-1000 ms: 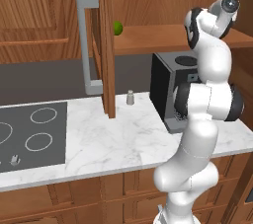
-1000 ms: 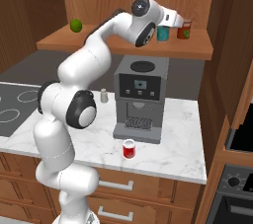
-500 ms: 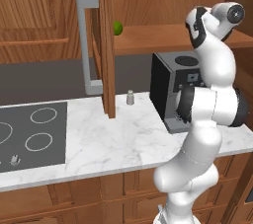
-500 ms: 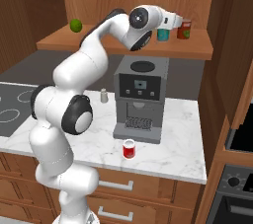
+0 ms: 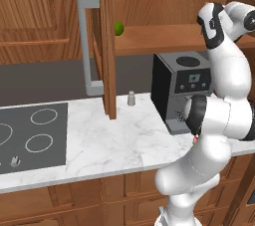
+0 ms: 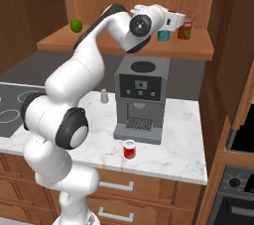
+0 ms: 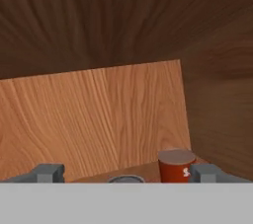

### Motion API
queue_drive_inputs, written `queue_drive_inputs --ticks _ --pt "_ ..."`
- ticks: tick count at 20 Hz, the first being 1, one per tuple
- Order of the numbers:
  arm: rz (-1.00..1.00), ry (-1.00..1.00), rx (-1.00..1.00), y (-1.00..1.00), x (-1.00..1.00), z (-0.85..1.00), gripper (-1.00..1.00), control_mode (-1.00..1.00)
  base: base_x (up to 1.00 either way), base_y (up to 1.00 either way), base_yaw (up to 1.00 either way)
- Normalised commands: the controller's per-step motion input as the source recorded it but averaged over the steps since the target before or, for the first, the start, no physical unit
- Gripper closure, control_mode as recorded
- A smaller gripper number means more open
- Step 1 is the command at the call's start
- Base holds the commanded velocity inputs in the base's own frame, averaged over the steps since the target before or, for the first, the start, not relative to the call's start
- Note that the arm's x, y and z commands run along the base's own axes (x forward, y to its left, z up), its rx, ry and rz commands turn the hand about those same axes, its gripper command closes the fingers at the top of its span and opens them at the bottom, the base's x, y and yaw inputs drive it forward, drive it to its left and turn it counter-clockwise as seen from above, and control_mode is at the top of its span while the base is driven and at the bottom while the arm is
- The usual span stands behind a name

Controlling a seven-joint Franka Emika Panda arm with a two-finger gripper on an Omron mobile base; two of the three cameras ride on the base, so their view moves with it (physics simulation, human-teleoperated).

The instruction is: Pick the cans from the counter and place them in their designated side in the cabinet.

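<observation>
One teal can (image 6: 163, 34) is standing on the cabinet shelf (image 6: 198, 50); the gripper (image 6: 177, 20), wide open and empty, should be backing straight out, clear of it.

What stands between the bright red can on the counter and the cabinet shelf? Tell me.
The black coffee machine does. The bright red cylindrical can stands free on the white marble counter before the black coffee machine; the brown wooden shelf above is open-fronted, a teal can and darker brownish-red can at its right.
</observation>
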Motion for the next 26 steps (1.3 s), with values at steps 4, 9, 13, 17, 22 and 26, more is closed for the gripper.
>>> queue_drive_inputs --ticks 4,9,13,17,22,26 --pt "0.03 -0.03 0.00 0.08 -0.59 0.23 -1.00 -1.00 0.00 0.00 0.00" --pt "0.03 0.00 -0.01 0.16 -0.64 0.21 -1.00 -1.00 0.00 0.00 0.00" --pt "0.04 0.00 -0.02 0.28 -0.67 0.17 -1.00 -1.00 0.00 0.00 0.00" --pt "0.04 0.00 -0.05 0.38 -0.70 0.11 -1.00 -1.00 0.00 0.00 0.00" --pt "0.05 0.00 -0.06 0.41 -0.71 0.08 -1.00 -1.00 0.00 0.00 0.00" --pt "0.05 0.00 -0.08 0.42 -0.71 0.02 -1.00 -1.00 0.00 0.00 0.00"
